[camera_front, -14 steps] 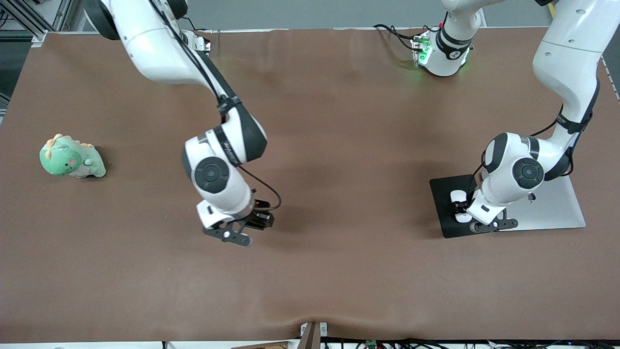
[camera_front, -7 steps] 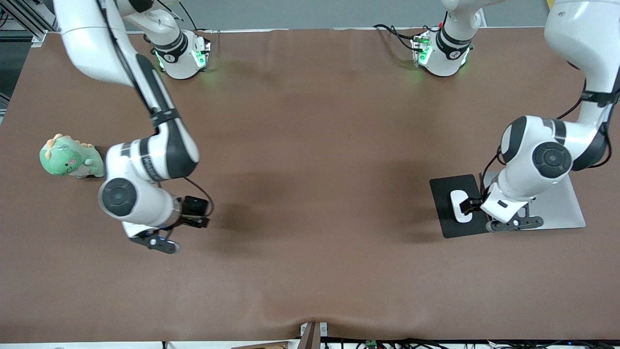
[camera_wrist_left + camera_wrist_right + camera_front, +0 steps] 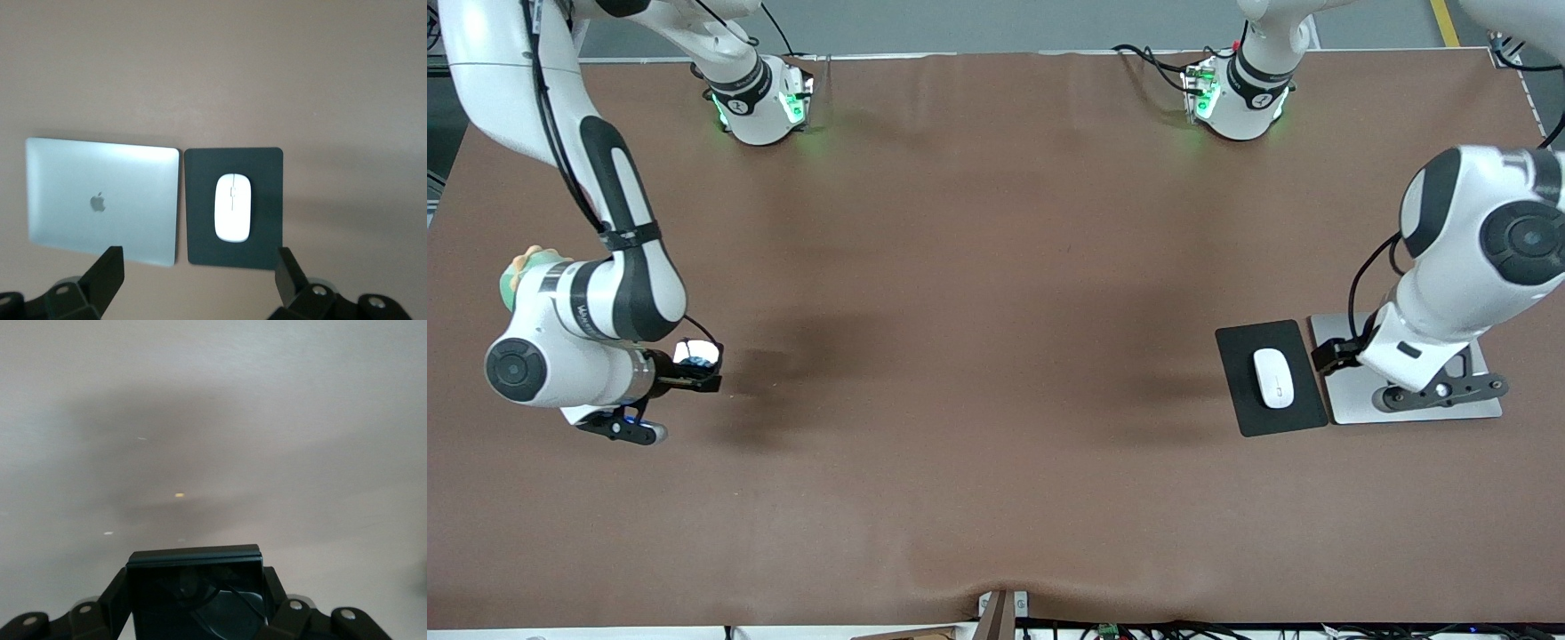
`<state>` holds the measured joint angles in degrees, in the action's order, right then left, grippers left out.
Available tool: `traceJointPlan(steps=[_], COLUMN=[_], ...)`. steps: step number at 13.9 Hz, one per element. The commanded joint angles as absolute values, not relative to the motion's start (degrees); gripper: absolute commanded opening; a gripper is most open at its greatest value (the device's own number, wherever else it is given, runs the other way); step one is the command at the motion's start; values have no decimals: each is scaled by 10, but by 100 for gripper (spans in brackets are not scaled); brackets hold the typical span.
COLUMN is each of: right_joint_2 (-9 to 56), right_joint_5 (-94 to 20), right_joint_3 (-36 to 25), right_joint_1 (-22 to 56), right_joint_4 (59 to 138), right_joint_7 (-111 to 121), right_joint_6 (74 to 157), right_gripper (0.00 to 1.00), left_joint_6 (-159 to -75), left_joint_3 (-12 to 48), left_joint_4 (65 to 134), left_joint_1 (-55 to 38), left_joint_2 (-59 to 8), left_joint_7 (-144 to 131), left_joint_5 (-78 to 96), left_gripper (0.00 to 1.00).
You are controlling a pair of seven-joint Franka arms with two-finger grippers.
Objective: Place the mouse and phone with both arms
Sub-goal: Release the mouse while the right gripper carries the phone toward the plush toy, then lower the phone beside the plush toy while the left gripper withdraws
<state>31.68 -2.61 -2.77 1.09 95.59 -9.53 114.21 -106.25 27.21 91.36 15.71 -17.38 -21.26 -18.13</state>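
The white mouse (image 3: pixel 1273 378) lies on the black pad (image 3: pixel 1240 356) near the left arm's end of the table. It also shows in the left wrist view (image 3: pixel 232 207), on the pad (image 3: pixel 199 200). My left gripper (image 3: pixel 1336 354) is open and empty, up over the edge of the silver laptop (image 3: pixel 1343 404) beside the pad; its jaws (image 3: pixel 198 280) stand wide apart. My right gripper (image 3: pixel 704 372) is shut on the black phone (image 3: pixel 694 354) and holds it above the brown table near the right arm's end. The phone fills the space between the fingers in the right wrist view (image 3: pixel 193 587).
The closed silver laptop (image 3: pixel 100 200) lies next to the pad. A green plush toy (image 3: pixel 514 268) sits at the right arm's end, mostly hidden by the right arm. Both green-lit bases (image 3: pixel 760 107) stand along the table edge farthest from the front camera.
My right arm has swung toward its own end of the table with the phone. My left gripper has let go of the mouse and lifted away over the laptop.
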Motion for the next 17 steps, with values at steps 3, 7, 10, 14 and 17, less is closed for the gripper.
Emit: traceJointPlan(steps=[3,7,10,14,17], right_joint_2=[272,272,274,278,277], right_joint_5=[-33,-33,-32,-26,-22], right_joint_3=[-16,-16,-18,-18,-19], right_joint_1=[-44,-86,-92,-109,-124], right_joint_4=[1090,1118,1135,1152,1152], right_joint_7=[11,84,114,117,130], right_joint_6=[1265,1280,1281,1303,1303], right_gripper=[0,0,0,0,0], left_joint_6=[-970,-941,-912,-883,-862], left_joint_3=[285,280,279,180,110], left_joint_4=[853,853,853,861,865], left_joint_1=[165,180,182,115,40], left_joint_2=[-127,-72,-46,-11,7], left_joint_7=[-199,-142,-116,-76,-76], left_joint_5=[-121,-69,-58,-16,-9], left_gripper=[100,100,100,100,100])
